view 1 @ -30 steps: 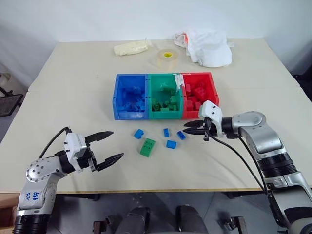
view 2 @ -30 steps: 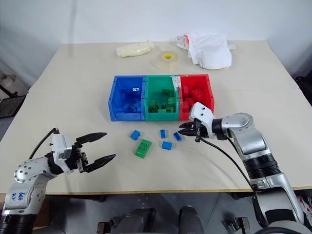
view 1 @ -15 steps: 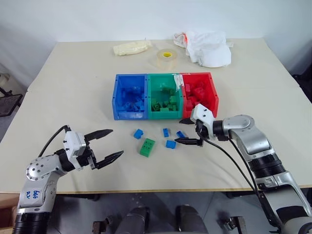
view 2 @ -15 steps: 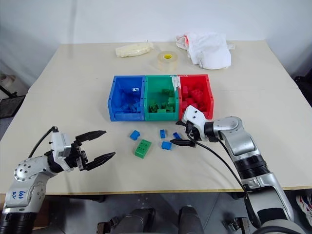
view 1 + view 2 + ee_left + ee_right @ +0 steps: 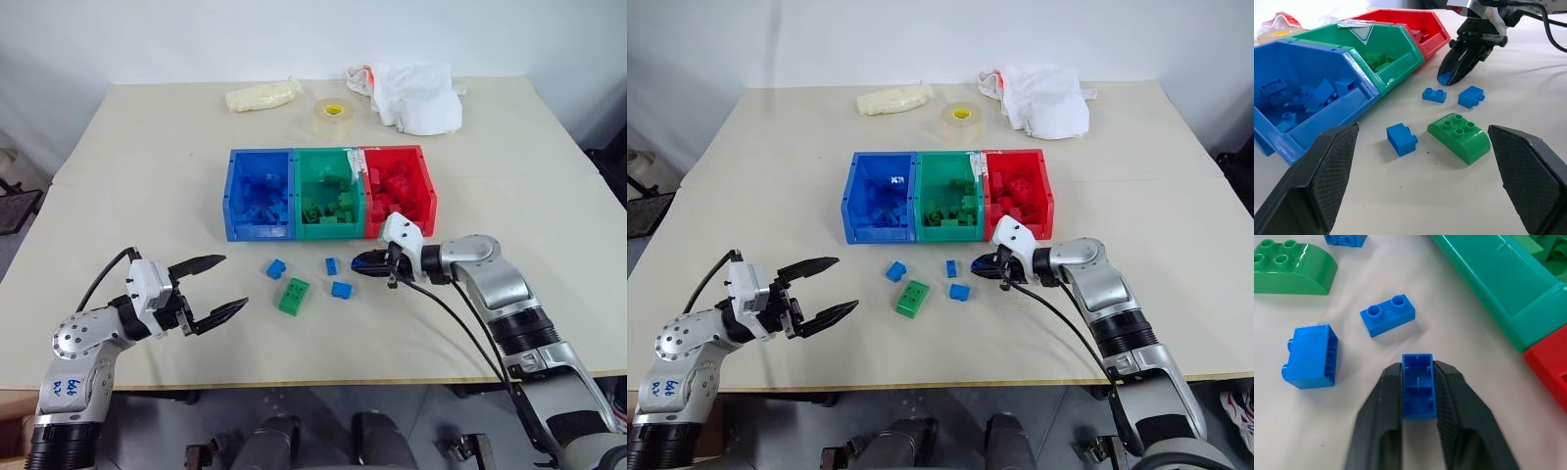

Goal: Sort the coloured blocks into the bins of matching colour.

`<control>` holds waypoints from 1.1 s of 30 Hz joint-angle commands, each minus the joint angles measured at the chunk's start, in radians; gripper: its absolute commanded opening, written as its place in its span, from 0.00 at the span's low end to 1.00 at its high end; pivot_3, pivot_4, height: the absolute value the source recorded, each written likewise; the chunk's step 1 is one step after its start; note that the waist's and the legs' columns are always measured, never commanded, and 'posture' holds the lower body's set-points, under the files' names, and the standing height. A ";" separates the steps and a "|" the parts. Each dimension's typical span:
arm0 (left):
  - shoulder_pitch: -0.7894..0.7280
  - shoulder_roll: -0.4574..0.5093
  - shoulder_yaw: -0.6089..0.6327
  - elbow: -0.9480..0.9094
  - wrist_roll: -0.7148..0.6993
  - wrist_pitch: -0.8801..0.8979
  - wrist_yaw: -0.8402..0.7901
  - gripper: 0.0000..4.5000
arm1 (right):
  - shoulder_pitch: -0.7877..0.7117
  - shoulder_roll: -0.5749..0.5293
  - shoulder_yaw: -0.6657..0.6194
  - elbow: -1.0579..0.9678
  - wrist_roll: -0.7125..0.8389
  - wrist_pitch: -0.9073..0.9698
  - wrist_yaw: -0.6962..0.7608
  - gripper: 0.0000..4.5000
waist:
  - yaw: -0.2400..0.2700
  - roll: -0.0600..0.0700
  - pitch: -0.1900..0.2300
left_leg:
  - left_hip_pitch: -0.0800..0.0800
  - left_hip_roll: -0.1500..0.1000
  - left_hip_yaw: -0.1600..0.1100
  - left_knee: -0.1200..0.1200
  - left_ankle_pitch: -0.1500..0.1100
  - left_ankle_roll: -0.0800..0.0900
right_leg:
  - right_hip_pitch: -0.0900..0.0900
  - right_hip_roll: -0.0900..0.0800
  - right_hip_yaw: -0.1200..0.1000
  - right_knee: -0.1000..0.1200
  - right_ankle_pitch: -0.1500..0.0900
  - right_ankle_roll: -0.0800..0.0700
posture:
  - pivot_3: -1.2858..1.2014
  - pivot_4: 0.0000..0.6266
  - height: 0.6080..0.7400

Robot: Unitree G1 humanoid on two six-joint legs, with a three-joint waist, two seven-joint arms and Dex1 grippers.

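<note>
Right gripper pinching small blue brick between both fingers, low over table, just in front of seam between green bin and red bin. Three other blue bricks and green brick lie loose on table in front of bins, apart from each other. Blue bin at left end of row. Left gripper spread wide, near front table edge, well apart from bricks. Open table surface between left gripper and bricks.

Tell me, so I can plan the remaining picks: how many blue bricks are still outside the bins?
4: one in the right gripper, three on the table: near the blue bin, beside the green brick, and before the green bin.
</note>
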 commanded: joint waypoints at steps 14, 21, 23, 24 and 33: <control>-0.027 0.003 0.014 0.023 0.002 -0.039 0.008 1.00 | -0.256 0.179 -0.041 -0.060 0.063 0.087 -0.116 0.10 | -0.012 0.000 0.000 | 0.000 0.002 0.001 -0.001 0.000 -0.001 | -0.002 0.001 0.001 0.001 0.001 -0.001 | 0.52 0.24 1.00; -0.043 -0.007 0.001 0.029 0.010 -0.050 0.012 1.00 | -0.499 0.406 -0.028 0.380 -0.026 -0.143 -0.249 0.10 | -0.032 0.000 0.000 | 0.000 0.002 0.002 -0.002 0.000 -0.002 | -0.007 0.001 0.000 0.012 0.001 -0.002 | 0.52 0.24 1.00; -0.047 -0.011 -0.002 0.025 0.010 -0.053 0.015 1.00 | -0.562 0.469 -0.032 0.522 -0.051 -0.235 -0.302 0.27 | -0.039 0.001 0.000 | 0.000 0.002 0.004 -0.002 0.000 -0.002 | -0.010 0.001 0.000 0.014 0.001 -0.002 | 0.52 0.24 1.00; -0.047 -0.014 -0.003 0.023 0.011 -0.055 0.016 1.00 | -0.584 0.492 -0.038 0.570 -0.056 -0.266 -0.318 0.34 | -0.045 0.001 0.000 | 0.000 0.002 0.004 -0.002 0.000 -0.002 | -0.010 0.001 0.000 0.014 0.001 -0.002 | 0.52 0.24 1.00; -0.036 -0.026 -0.008 0.008 0.012 -0.063 0.028 1.00 | -0.630 0.514 -0.089 0.668 -0.059 -0.388 -0.313 0.99 | -0.056 0.001 0.000 | 0.000 0.002 0.004 -0.003 0.000 -0.002 | -0.011 0.002 -0.001 0.016 0.002 -0.003 | 0.52 0.24 1.00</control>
